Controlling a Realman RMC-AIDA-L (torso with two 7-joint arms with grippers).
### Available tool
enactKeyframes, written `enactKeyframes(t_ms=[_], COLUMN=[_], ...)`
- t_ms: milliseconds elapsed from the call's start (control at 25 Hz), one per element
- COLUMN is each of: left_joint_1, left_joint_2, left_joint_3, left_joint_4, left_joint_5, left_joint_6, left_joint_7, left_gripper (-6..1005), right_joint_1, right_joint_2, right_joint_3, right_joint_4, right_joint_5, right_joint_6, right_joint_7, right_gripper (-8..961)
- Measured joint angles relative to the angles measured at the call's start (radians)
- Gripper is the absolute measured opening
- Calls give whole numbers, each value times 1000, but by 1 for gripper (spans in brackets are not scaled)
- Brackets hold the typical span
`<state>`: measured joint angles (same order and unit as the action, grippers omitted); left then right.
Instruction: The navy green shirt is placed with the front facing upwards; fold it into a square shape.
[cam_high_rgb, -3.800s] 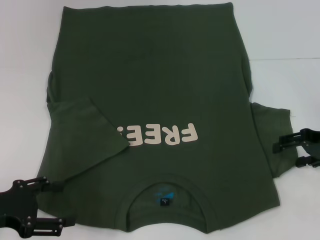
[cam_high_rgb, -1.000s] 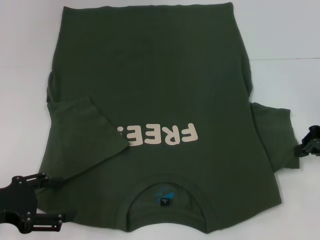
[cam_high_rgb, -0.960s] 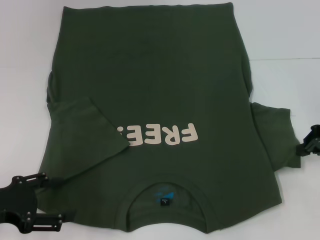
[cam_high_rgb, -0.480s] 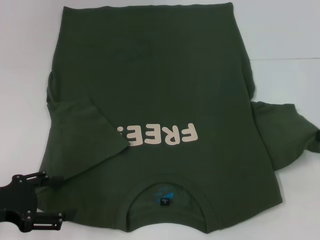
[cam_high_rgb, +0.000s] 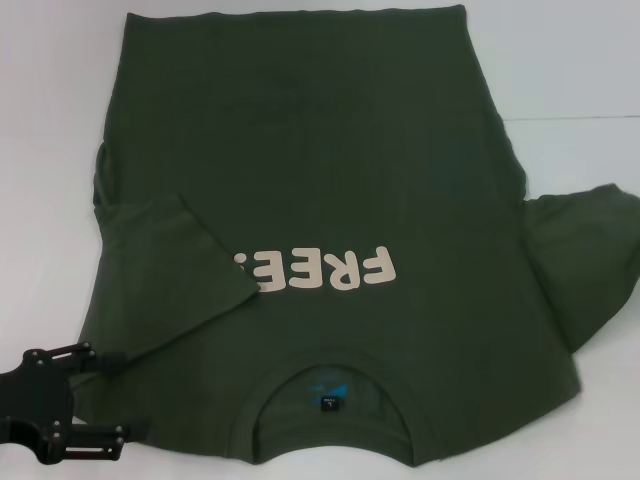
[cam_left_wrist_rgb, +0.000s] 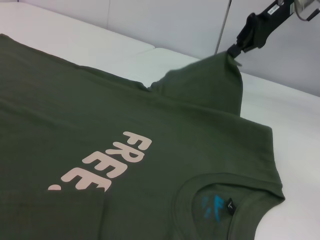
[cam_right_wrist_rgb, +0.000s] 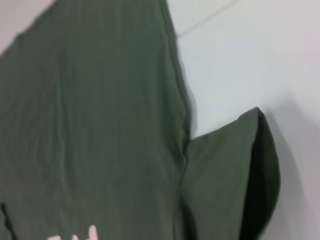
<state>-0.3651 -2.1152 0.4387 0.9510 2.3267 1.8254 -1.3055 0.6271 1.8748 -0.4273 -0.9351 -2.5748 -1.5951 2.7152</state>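
— Right gripper (cam_left_wrist_rgb: 239, 44), status?

— Clamped on the hem of the right sleeve (cam_high_rgb: 590, 250) of the navy green shirt (cam_high_rgb: 320, 200); I see that sleeve lifted off the white table (cam_high_rgb: 570, 70).

— Left gripper (cam_high_rgb: 95, 400)?

— Fingers apart, gripping nothing, low beside the shirt's left shoulder.

— Shirt position?

— Flat on the table, print (cam_high_rgb: 315, 270) up, collar (cam_high_rgb: 335, 400) nearest me, left sleeve (cam_high_rgb: 170, 265) folded across the chest.

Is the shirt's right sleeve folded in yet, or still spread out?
Not folded yet: the right sleeve is pinched at its tip by the right gripper and lifted. The left sleeve already lies folded over the navy green shirt.
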Motion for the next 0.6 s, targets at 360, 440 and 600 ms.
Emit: enactKeyframes(t_ms=[360,440,600], left_joint_1=[0,0,0], left_joint_2=[0,0,0], left_joint_3=[-1,-1,0], left_joint_4=[0,0,0], left_joint_5=[-1,-1,-2], left_joint_6=[0,0,1], left_joint_7=[-1,-5,-10], left_gripper=[907,907,908], right_joint_1=[-19,-19,-6], right_joint_2=[-8,-8,-6], right_joint_3=[9,7,1], right_joint_4=[-22,-23,-23], right_joint_5=[81,122,158], right_joint_6=[-26,-37,-56], right_joint_7=[-18,-27,-39], right_gripper=[23,23,24])
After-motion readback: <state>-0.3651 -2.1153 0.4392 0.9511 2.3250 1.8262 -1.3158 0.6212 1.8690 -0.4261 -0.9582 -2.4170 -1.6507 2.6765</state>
